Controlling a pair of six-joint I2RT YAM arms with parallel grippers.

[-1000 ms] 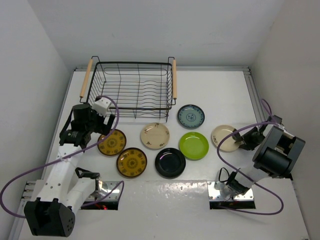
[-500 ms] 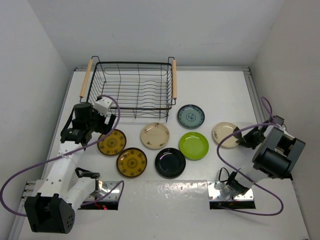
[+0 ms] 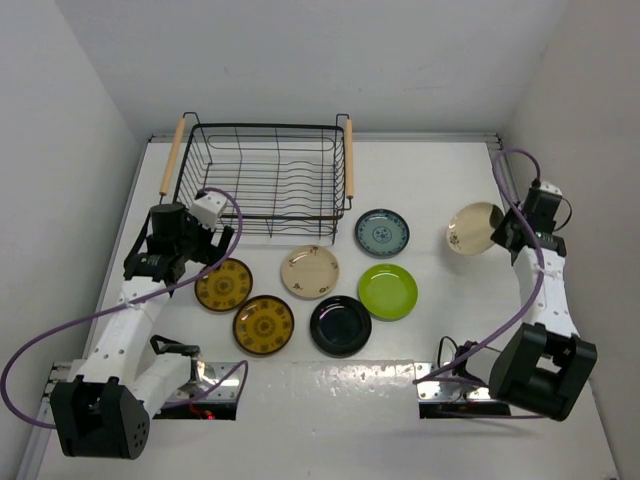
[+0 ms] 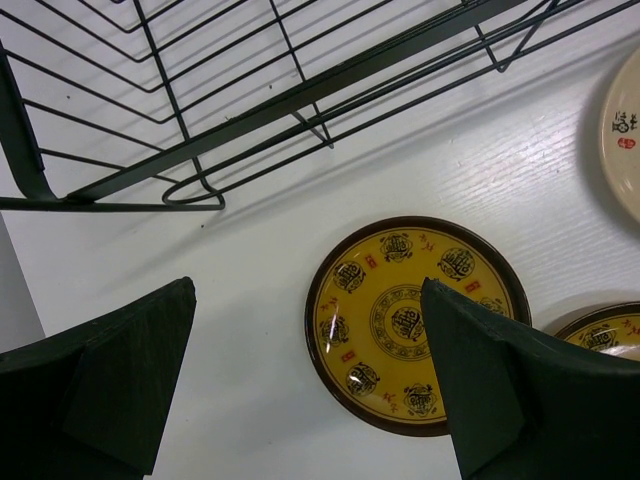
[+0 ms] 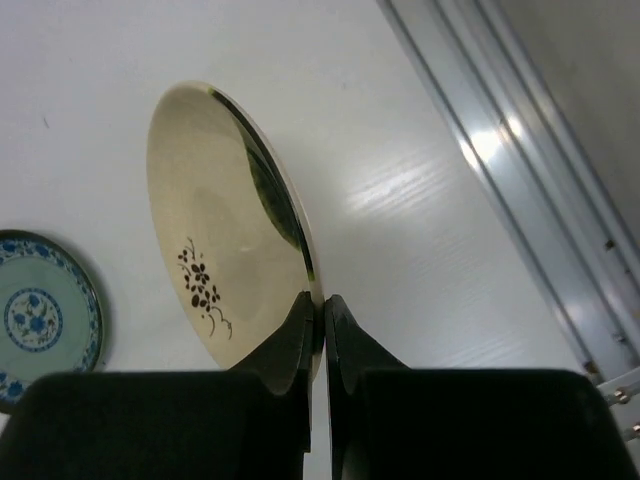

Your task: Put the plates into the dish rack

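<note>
1. Your left end effector is wide open and has hold of nothing. It hangs over the bench, just in front of the near left corner of the dish rack.
2. The dish rack stands at the back of the bench, left of the middle. Its two wooden handles are on the short sides. All the plates you see are outside of it.
3. The first mustard plate lies flat on the bench, directly below the open fingers of the left end effector. The second mustard plate lies just beside it, closer to the arm bases and a little to the right.
4. The flat cream plate lies in front of the rack. The black plate lies closer to the bases, between the second mustard plate and the lime green plate.
5. The teal-grey plate lies behind the green one, near the right near corner of the rack.
6. Your right end effector is closed on the rim of the held cream plate. This plate is held at a slant, off the bench, at the right side and well apart from the rack. A small dark flower shows on its inner face.
</note>
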